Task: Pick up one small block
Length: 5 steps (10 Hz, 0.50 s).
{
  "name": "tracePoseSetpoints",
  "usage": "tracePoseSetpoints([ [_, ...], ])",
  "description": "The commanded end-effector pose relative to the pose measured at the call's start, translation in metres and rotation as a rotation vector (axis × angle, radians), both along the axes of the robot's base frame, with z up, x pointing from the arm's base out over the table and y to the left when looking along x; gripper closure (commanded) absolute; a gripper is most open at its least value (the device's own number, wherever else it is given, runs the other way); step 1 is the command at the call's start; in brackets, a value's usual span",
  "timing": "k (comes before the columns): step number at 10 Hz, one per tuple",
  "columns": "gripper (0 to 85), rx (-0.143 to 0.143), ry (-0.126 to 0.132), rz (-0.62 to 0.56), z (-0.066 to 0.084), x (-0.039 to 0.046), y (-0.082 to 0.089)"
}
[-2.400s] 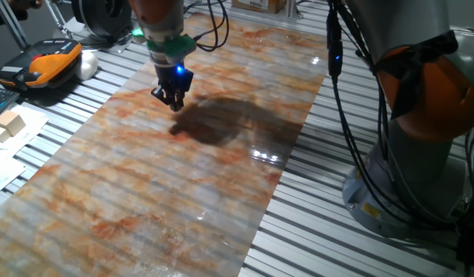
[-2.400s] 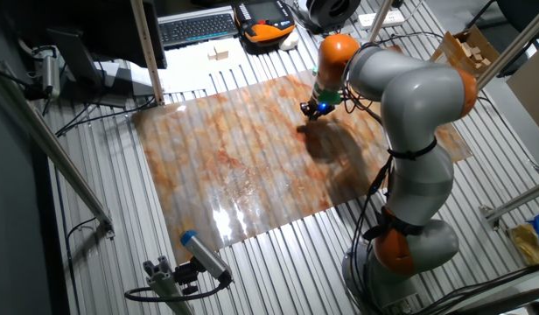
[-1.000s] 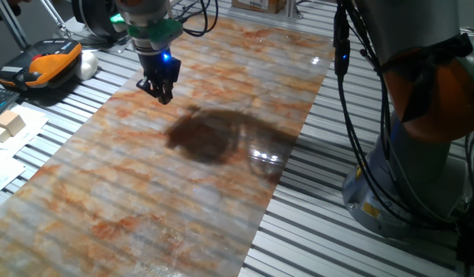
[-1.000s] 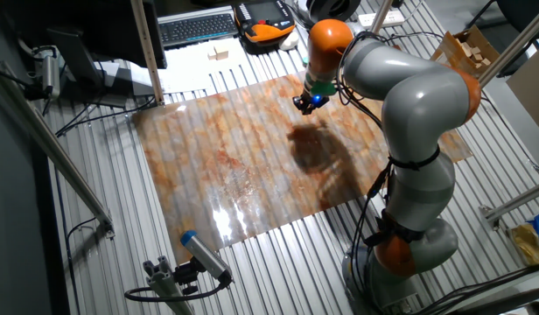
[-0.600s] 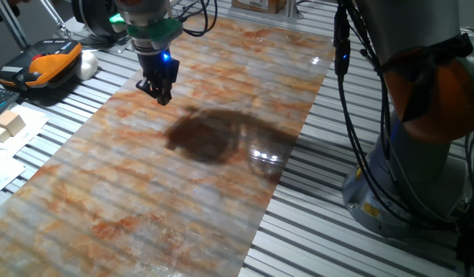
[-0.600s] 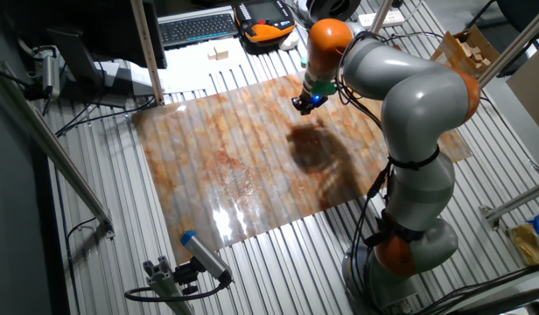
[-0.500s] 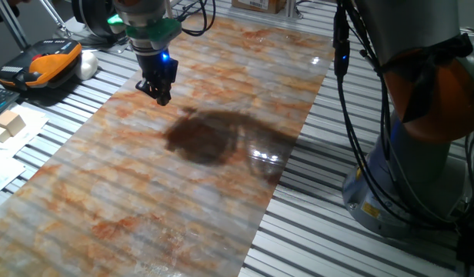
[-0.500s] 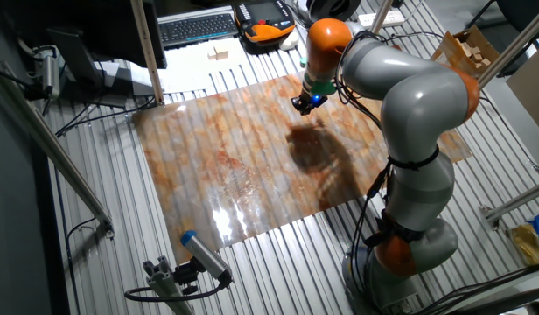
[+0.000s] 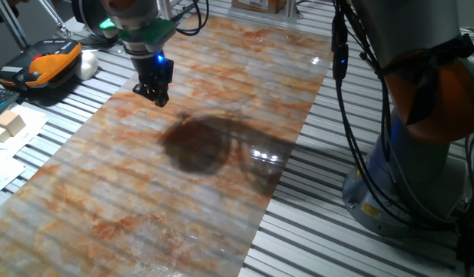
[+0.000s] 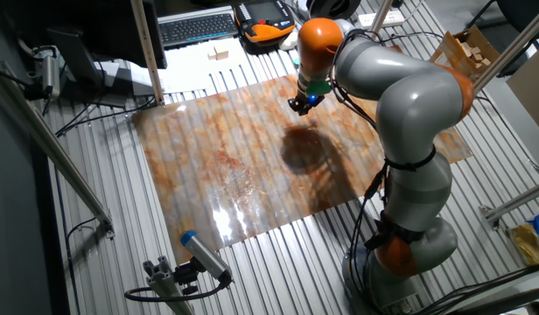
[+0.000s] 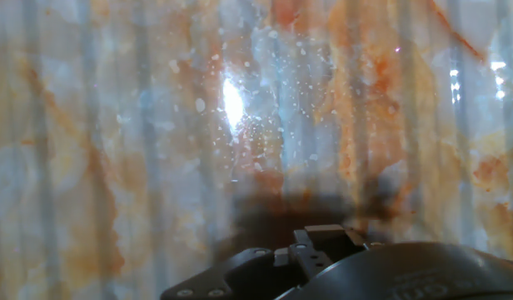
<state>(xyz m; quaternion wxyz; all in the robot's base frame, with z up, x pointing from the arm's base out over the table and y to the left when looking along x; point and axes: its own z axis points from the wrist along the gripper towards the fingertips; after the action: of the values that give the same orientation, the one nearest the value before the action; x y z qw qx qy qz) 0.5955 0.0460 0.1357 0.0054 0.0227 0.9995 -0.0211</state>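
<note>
My gripper (image 9: 157,97) hangs a little above the far left part of the marbled orange sheet (image 9: 221,185), fingers closed on something small. It also shows in the other fixed view (image 10: 295,107), near the sheet's far edge. In the hand view the fingertips (image 11: 323,243) sit at the bottom edge, and a tiny pale piece that looks like the small block (image 11: 324,231) is pinched between them. In the fixed views the block is too small to make out. No other small block shows on the sheet.
Larger pale wooden blocks (image 9: 8,123) lie on white paper at the left. An orange-and-black device (image 9: 45,61) and a white mouse (image 9: 87,65) sit beyond. A keyboard (image 10: 195,26) and a cardboard box (image 10: 471,48) flank the sheet. The arm's base (image 9: 406,177) stands right.
The gripper has risen from the sheet and moved left toward its far corner, fingers still slightly apart. Its shadow on the sheet has shifted left with it.
</note>
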Motion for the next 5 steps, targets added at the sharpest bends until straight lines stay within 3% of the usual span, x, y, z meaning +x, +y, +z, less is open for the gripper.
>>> tracePoseSetpoints([
  [1, 85.0, 0.017, -0.002, -0.011, -0.0001, -0.0001, 0.0001],
  [2, 85.0, 0.051, -0.005, -0.03, -0.0001, -0.0003, 0.0004],
  [5, 85.0, 0.054, -0.003, -0.033, 0.0001, -0.0006, 0.0008],
])
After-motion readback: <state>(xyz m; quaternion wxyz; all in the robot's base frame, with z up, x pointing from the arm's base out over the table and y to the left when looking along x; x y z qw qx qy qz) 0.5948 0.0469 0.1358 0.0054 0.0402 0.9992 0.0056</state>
